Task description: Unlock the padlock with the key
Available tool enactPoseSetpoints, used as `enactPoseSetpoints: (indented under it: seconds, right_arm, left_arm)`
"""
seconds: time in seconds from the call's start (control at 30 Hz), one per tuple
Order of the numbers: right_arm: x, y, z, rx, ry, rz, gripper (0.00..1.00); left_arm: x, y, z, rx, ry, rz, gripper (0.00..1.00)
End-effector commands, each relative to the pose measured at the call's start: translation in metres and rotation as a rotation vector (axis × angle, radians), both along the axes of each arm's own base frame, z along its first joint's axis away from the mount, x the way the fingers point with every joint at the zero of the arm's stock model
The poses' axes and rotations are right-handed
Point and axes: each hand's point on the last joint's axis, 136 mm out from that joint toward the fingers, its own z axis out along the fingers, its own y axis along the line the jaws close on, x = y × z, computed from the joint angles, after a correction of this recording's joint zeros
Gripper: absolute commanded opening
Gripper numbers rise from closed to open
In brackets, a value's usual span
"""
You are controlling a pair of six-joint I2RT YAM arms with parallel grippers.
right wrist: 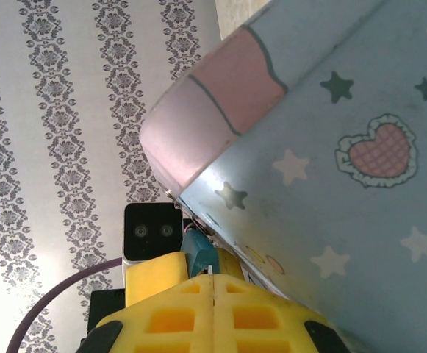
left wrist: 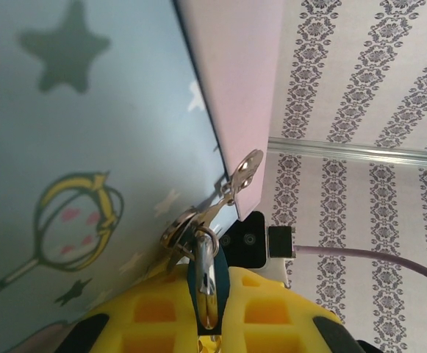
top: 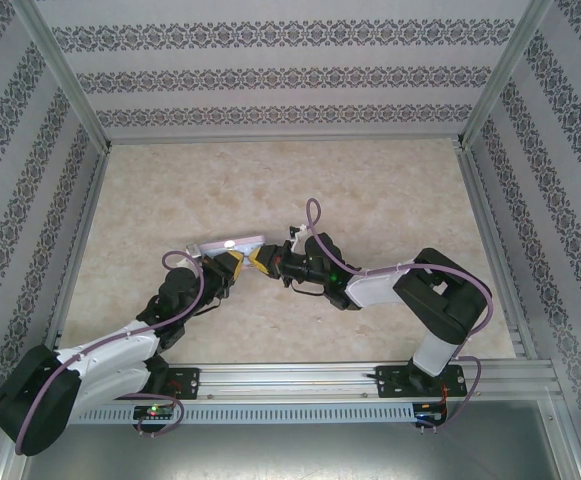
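2 black-and-white arms (top: 380,288) carry purple cables (left wrist: 360,253), yellow claw pads (right wrist: 170,318).

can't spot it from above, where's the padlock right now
Left wrist view, bottom centre: the padlock hangs from the tin box's hasp, between the yellow fingers of the left hand.

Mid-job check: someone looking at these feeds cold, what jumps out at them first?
First, the left gripper and right gripper meeting tip to tip at mid-table in the top view, beside a pale-blue star-printed tin box. Next, in the left wrist view, the teal padlock, its shiny shackle through the tin's hasp, pinched between the left gripper's yellow fingers.
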Motion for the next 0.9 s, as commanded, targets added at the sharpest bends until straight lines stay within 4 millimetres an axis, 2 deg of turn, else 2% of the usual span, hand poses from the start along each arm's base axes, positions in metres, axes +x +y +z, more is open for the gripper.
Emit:
enactPoseSetpoints:
  seconds: [0.0,0.13,0.43,0.7,0.87]
  right_arm:
    - [0.002,0.000,0.003,0.021,-0.024,0.015,0.00]
    - [0.003,-0.002,-0.001,0.021,-0.022,0.028,0.00]
    - [0.000,-0.003,0.002,0.056,-0.043,0.076,0.00]
    - [-0.007,0.000,0.013,0.097,-0.049,0.131,0.00]
    - [-0.010,0.005,0.007,0.096,-0.026,0.135,0.00]
  left_arm:
    - [-0.008,-0.018,0.036,-0.069,-0.123,-0.115,0.00]
    - [-0.012,-0.016,0.034,-0.094,-0.124,-0.122,0.00]
    - [-0.015,-0.024,0.050,-0.105,-0.165,-0.179,0.00]
    - [-0.012,-0.020,0.045,-0.080,-0.141,-0.153,0.00]
    - [-0.012,-0.016,0.043,-0.071,-0.144,-0.131,0.00]
